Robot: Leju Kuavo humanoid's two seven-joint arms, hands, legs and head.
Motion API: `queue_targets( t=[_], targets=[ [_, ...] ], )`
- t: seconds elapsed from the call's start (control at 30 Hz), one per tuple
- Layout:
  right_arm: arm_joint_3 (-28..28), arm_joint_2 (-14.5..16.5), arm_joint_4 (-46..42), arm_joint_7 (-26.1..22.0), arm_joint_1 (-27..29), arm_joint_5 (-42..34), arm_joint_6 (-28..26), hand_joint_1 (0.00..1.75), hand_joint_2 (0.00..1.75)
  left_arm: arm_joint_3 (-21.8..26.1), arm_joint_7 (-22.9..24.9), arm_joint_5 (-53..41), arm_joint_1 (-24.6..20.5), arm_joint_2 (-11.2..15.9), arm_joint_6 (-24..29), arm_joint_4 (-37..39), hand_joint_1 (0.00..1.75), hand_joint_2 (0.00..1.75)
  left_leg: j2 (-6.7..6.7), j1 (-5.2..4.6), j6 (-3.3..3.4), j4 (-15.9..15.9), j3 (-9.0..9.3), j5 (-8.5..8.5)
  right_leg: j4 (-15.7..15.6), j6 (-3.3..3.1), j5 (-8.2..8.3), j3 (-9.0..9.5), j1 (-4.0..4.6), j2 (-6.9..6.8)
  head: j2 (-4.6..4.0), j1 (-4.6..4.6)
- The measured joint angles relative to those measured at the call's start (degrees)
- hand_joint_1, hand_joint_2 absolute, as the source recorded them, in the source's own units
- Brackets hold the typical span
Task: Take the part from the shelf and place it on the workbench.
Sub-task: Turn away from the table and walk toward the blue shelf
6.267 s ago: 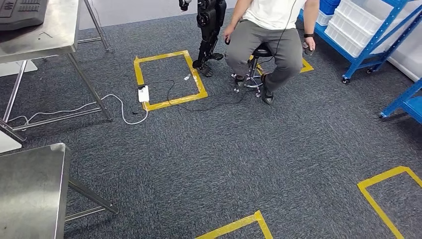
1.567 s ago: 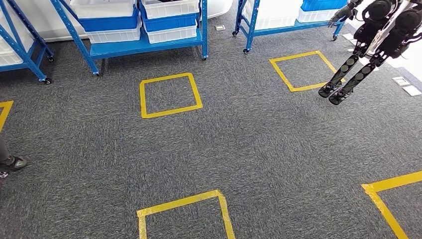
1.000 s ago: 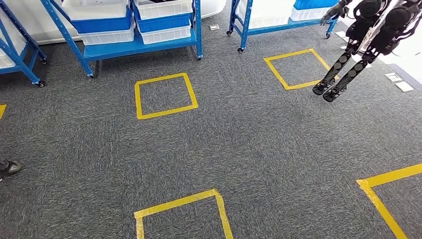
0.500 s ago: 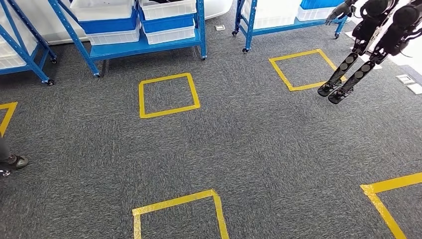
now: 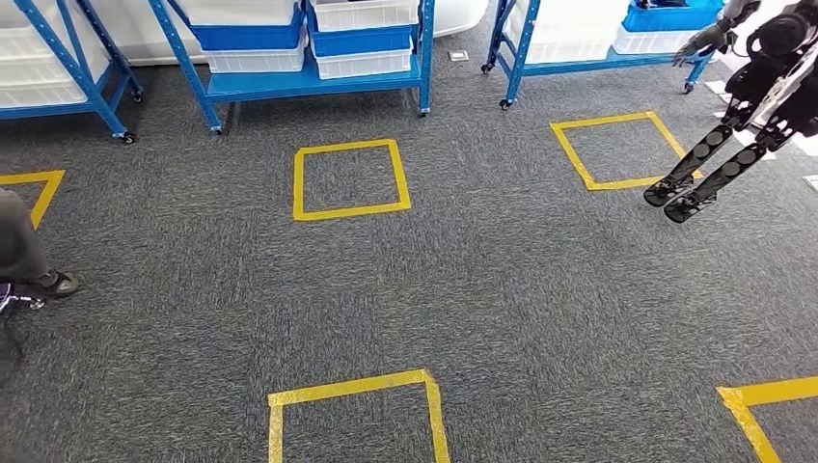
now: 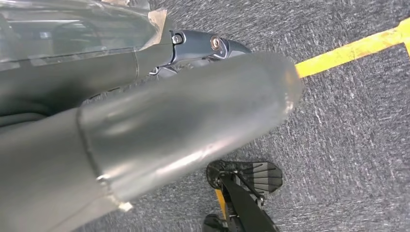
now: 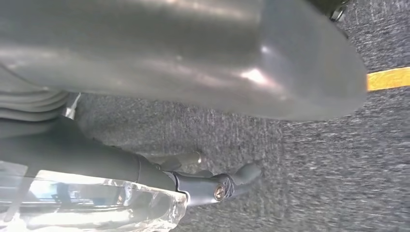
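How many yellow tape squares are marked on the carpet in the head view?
5: one whole before the middle shelf, one far right, and three cut off: near centre, near right, left edge.

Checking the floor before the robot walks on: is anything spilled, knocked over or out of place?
Nothing stands out. The grey carpet shows no spill or debris, the yellow tape squares lie flat, and bins sit squarely on the blue shelf. Another humanoid robot stands by the far shelf.
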Motion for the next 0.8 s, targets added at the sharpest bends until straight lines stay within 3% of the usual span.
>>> queue_targets(
  t=[0.03,0.1,0.23,0.3,0.37,0.4,0.43,0.47,0.53,0.6,0.73,0.8],
  targets=[
    [0.0,0.0,0.0,0.0,0.0,0.0,0.0,0.0,0.0,0.0,0.0,0.0,0.0,0.0,0.0,0.0,0.0,0.0,-0.42,-0.03,-0.34,0.2,0.0,-0.13,-4.1,0.49,1.59,1.88,-0.29,0.56,0.0,0.09],
    [0.0,-0.1,0.0,0.0,-0.1,0.1,0.0,0.0,0.0,0.0,0.0,0.0,-0.1,0.0,0.0,0.0,0.0,0.0,-1.05,-0.19,-1.14,0.5,-0.12,-0.4,-9.0,0.41,3.29,4.08,-0.51,1.38,0.0,0.11],
    [0.1,0.0,0.1,0.0,-0.2,0.2,0.0,0.0,0.0,0.0,0.0,0.0,0.1,0.0,0.0,0.0,0.0,0.0,-1.14,0.29,-2.31,1.4,-0.72,-1.1,-9.6,-1.44,3.72,4.51,-0.4,0.68,0.0,-0.12],
    [0.1,0.1,0.1,0.0,-0.3,0.3,0.0,0.0,0.0,0.0,0.0,0.0,0.0,0.0,0.0,0.0,0.0,0.0,0.24,0.41,-2.68,6.0,-2.82,-3.99,-9.8,-2.29,3.81,4.61,-0.51,0.07,0.0,-0.38],
    [0.1,0.1,0.1,0.0,-0.2,0.3,0.0,0.0,0.0,0.0,0.0,0.1,0.0,0.0,0.0,0.0,0.0,0.0,1.31,0.38,-2.93,13.7,-6.57,-7.61,-9.7,-2.73,3.69,4.6,-0.23,-0.62,0.0,-0.6],
    [0.1,0.1,0.1,0.0,-0.2,0.3,0.0,0.0,0.0,0.0,0.0,0.1,0.0,0.0,0.0,0.0,0.0,0.0,1.51,0.38,-2.97,16.4,-7.98,-8.4,-9.7,-2.79,3.64,4.61,-0.1,-0.97,0.0,-0.59],
    [0.1,0.1,0.1,0.0,-0.2,0.3,0.0,0.0,0.0,0.0,0.0,0.1,0.1,0.0,0.0,0.0,0.0,0.0,1.66,0.38,-2.94,17.1,-8.43,-8.06,-9.7,-2.85,3.59,4.64,0.01,-1.3,0.0,-0.61],
    [0.2,0.2,0.1,0.0,-0.2,0.3,0.0,0.0,0.0,0.0,0.0,0.1,0.1,0.0,0.0,0.0,0.0,0.0,1.83,0.37,-2.82,15.5,-7.67,-6.61,-9.7,-2.87,3.55,4.73,0.09,-1.61,0.0,-0.61],
    [0.2,0.3,0.1,0.0,-0.3,0.3,0.0,0.0,0.0,0.0,0.0,0.1,0.0,0.0,0.0,0.0,0.0,0.0,2.85,0.24,-2.29,7.8,-3.81,-2.79,-9.7,-2.88,3.46,4.97,0.25,-2.16,0.0,-0.63],
    [0.2,0.4,0.1,0.0,-0.5,0.3,0.0,0.0,0.0,0.0,0.0,0.1,-0.2,0.1,0.0,-0.1,0.0,0.0,3.74,-0.11,-1.75,2.3,-1.12,-0.95,-9.7,-2.58,3.33,5.04,0.6,-2.59,0.0,-0.59],
    [0.3,0.3,0.1,0.0,-0.7,0.4,0.0,0.0,0.0,0.0,0.0,0.1,-0.2,0.2,0.0,-0.2,0.0,0.0,2.85,-0.42,-0.67,0.5,-0.63,-0.25,-9.6,-1.38,3.03,4.96,0.86,-3.13,0.0,-0.52],
    [0.4,0.3,0.1,-0.1,-0.7,0.4,0.0,0.0,0.0,0.0,0.0,0.1,-0.3,0.2,0.0,-0.2,0.0,0.0,2.27,-0.17,0.04,-0.2,-0.3,0.4,-6.0,-1.34,0.99,3.3,0.82,-1.98,0.0,-0.35]
  ],
)
